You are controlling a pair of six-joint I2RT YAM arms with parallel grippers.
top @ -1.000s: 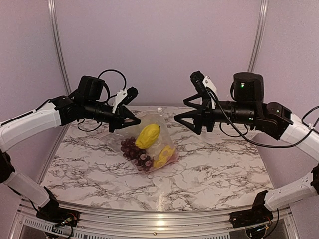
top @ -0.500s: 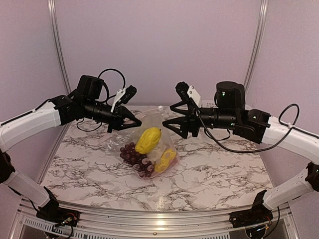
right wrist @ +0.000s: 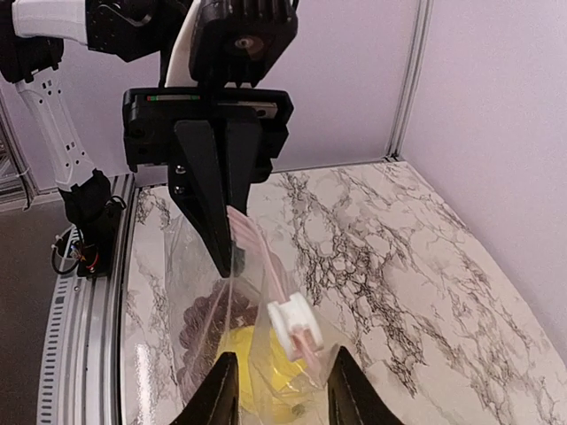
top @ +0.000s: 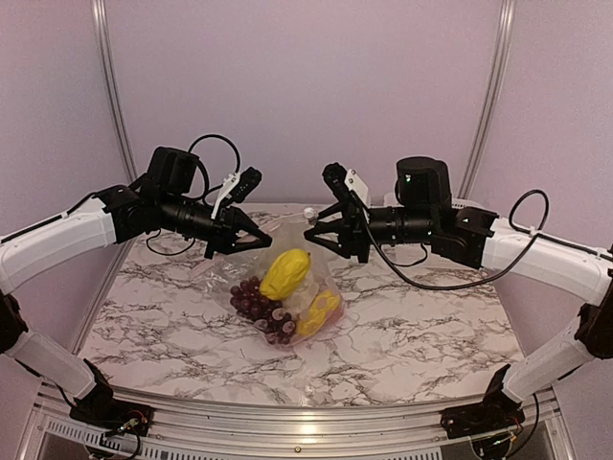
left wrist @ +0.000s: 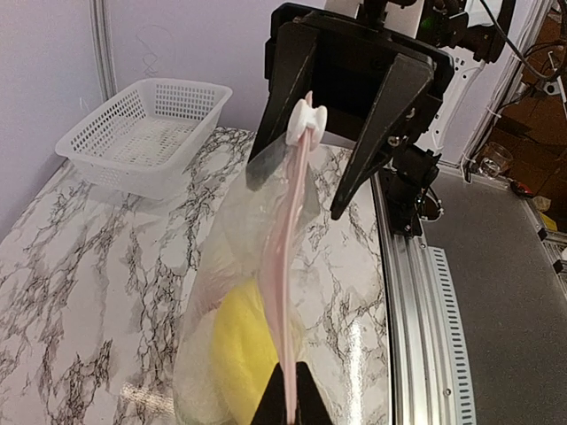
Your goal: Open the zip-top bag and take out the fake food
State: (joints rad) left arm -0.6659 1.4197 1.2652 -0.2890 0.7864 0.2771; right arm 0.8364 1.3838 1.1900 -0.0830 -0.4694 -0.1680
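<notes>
The zip-top bag [top: 292, 273] hangs tilted over the marble table, its bottom resting on the top. My left gripper [top: 261, 240] is shut on the middle of its pink zip strip [left wrist: 288, 266], and the fingertips pinch the strip at the bottom edge of the left wrist view. Fake food shows through the plastic: a yellow piece [top: 285, 272], dark purple grapes [top: 254, 299] and another yellow piece [top: 319, 309]. My right gripper [right wrist: 276, 398] is open, its jaws straddling the white slider [right wrist: 292, 326] at the strip's end without touching it.
A white lattice basket [left wrist: 142, 133] stands at the far right corner of the table. An aluminium rail [left wrist: 416, 292] runs along the table's near edge. The marble top [top: 431, 316] surrounds the bag on all sides.
My right arm has swung left to the bag's slider end and its jaws have narrowed around the slider. The left gripper has kept its hold, and the bag has shifted only slightly.
</notes>
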